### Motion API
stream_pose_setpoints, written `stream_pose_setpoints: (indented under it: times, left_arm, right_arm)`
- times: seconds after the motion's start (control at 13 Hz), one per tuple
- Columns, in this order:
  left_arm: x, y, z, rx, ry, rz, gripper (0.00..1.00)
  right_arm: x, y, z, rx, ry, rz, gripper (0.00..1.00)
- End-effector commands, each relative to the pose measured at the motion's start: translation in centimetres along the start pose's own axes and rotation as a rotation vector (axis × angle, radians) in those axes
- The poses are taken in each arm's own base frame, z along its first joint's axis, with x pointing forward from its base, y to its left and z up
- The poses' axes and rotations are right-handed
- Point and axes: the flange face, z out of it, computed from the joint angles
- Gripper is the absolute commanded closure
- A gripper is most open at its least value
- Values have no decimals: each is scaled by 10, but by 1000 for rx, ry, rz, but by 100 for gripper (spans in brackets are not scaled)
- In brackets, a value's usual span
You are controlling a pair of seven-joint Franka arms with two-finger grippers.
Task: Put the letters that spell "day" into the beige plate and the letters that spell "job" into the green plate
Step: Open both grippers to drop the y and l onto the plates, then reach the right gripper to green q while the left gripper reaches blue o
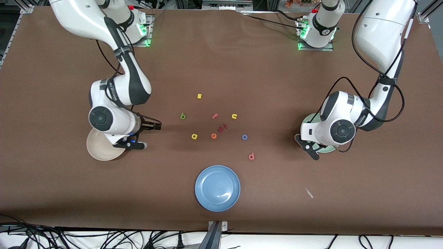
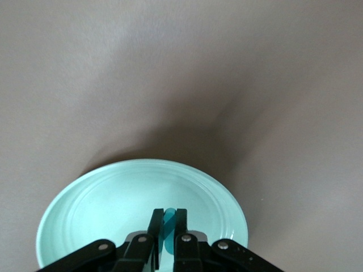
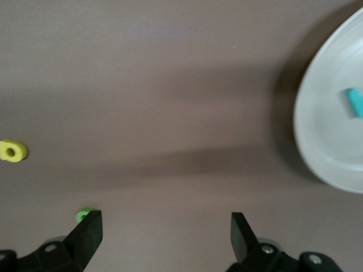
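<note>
The left gripper (image 2: 168, 238), jaws clamped on a teal letter (image 2: 168, 226), hung over the green plate (image 2: 85, 198), while the right gripper (image 3: 164, 232), jaws wide and empty, hung beside the beige plate (image 3: 323, 130); such foam appeared light, soft, best pinched across flat faces.

The readable signs are the foam letters lying on the table, all farther from the front camera than the blue plate (image 1: 217, 187). A yellow "s" (image 1: 199, 96) lies farthest from it. Closer come a green "b" (image 1: 182, 116), a pink "f" (image 1: 215, 116) and a yellow "u" (image 1: 234, 116), then a yellow "a" (image 1: 194, 136), an orange "e" (image 1: 214, 136) and a blue "o" (image 1: 244, 137). A red "d" (image 1: 251, 156) lies nearest the plate. The arm bands carry print, probably a brand, too small to read.
</note>
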Motion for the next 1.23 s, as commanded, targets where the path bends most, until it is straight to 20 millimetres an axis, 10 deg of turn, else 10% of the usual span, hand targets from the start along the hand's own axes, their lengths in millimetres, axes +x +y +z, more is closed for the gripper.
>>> stream_pose_setpoints:
  times: [0.0, 0.31, 0.38, 0.46, 0.54, 1.15]
  left_arm:
    - [-17, -6, 15, 17, 9, 18, 100]
    - [-40, -18, 46, 33, 52, 18, 99]
    - [-41, -18, 44, 49, 45, 30, 79]
    - [-42, -18, 43, 51, 42, 31, 14]
    - [-43, -19, 40, 55, 42, 36, 0]
    - [-7, 37, -43, 74, 85, 22, 0]
  right_arm:
    - [-28, -33, 3, 11, 54, 65, 0]
    - [-66, -85, 28, 41, 155, 128, 0]
    - [-72, -91, 35, 50, 169, 147, 0]
    - [-77, -96, 43, 48, 171, 138, 0]
    - [-77, -95, 48, 47, 174, 138, 0]
    - [-93, -104, 87, 44, 174, 113, 1]
